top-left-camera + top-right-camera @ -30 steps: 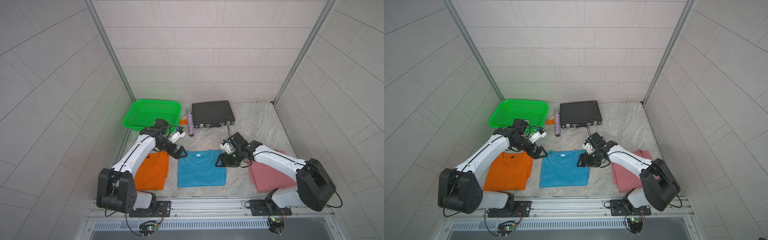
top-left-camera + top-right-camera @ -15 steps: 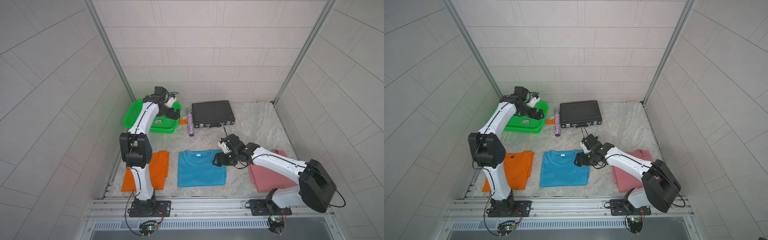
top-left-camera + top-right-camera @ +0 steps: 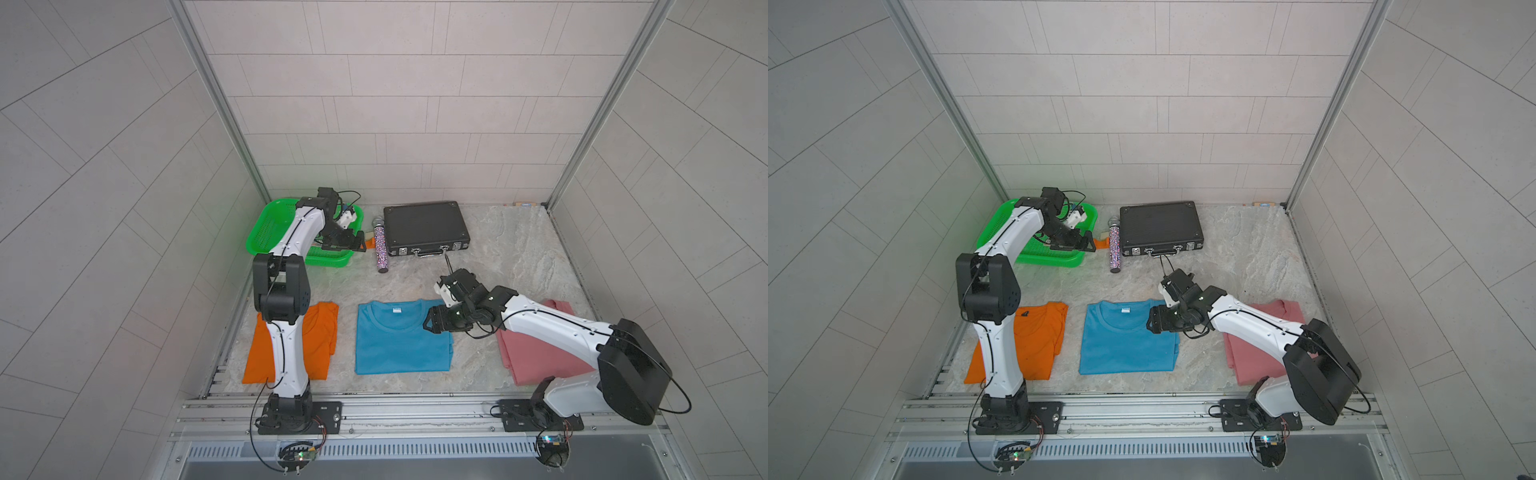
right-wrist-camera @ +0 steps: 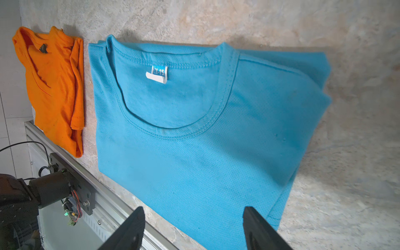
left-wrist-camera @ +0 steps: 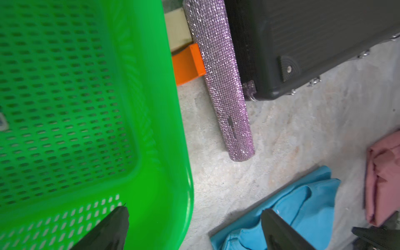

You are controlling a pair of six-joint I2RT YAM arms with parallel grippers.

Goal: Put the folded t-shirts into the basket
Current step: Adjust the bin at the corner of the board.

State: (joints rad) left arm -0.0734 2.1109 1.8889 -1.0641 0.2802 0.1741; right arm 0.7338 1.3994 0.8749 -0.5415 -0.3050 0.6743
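Note:
Three folded t-shirts lie in a row near the front edge: orange (image 3: pixel 322 332) (image 4: pixel 56 86), sky blue (image 3: pixel 399 340) (image 3: pixel 1121 345) (image 4: pixel 194 121) and dusty pink (image 3: pixel 536 361) (image 3: pixel 1250 365). The green mesh basket (image 3: pixel 259 232) (image 3: pixel 992 232) (image 5: pixel 164 129) stands at the back left with no shirt in it. My left gripper (image 3: pixel 357 243) (image 5: pixel 194 208) hangs open over the basket's near right corner, holding nothing. My right gripper (image 3: pixel 432 324) (image 4: pixel 192 210) is open just above the blue tee's right shoulder, with cloth showing between its fingers but not pinched.
A flat black briefcase (image 3: pixel 424 226) lies at the back centre. A glittery purple cylinder (image 3: pixel 380 249) (image 5: pixel 225 86) lies between it and the basket, with a small orange block (image 5: pixel 188 65) beside it. A metal rail (image 3: pixel 415 405) runs along the front edge.
My left arm rose from between the orange and blue tees and swung back over the basket, empty. My right gripper crept a little left over the blue tee. The shirts lie as before.

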